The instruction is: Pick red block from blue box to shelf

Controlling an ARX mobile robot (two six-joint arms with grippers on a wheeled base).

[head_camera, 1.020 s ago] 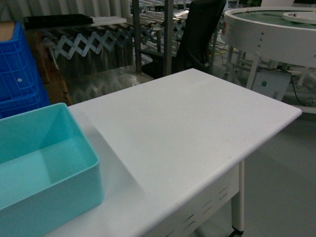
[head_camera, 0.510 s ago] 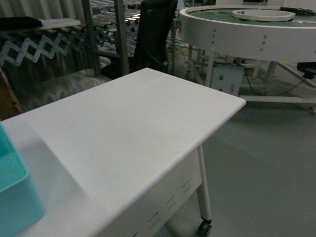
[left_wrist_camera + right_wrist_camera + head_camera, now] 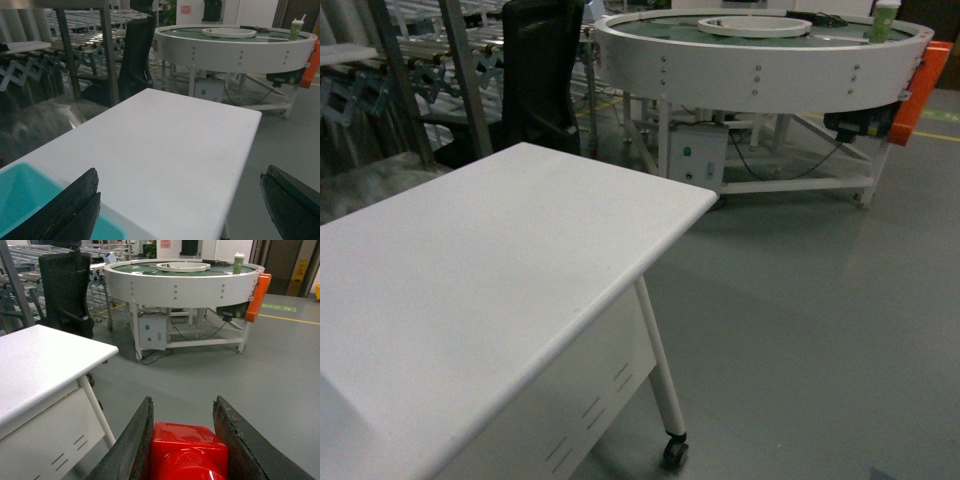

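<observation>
The red block (image 3: 187, 447) is glossy, its round stud facing the camera, and my right gripper (image 3: 183, 400) is shut on it, a dark finger pressed on each side, out over the grey floor to the right of the white table (image 3: 35, 360). My left gripper (image 3: 180, 175) is open and empty above the table (image 3: 165, 135). A corner of the pale turquoise blue box (image 3: 20, 200) shows at the lower left of the left wrist view. The shelf (image 3: 106, 55) shows its steel posts and a shiny tier behind the table. Neither gripper appears in the head view.
A big round white conveyor table (image 3: 760, 60) on legs stands beyond the table's far end, with a green cup (image 3: 885, 18) on its rim. A black chair (image 3: 540, 70) stands by the shelf posts. Grey floor (image 3: 820, 320) spreads to the right.
The head view has swung to the right: the blue box and the dark blue crates slid out past the left edge, and the round conveyor and the floor came into view.
</observation>
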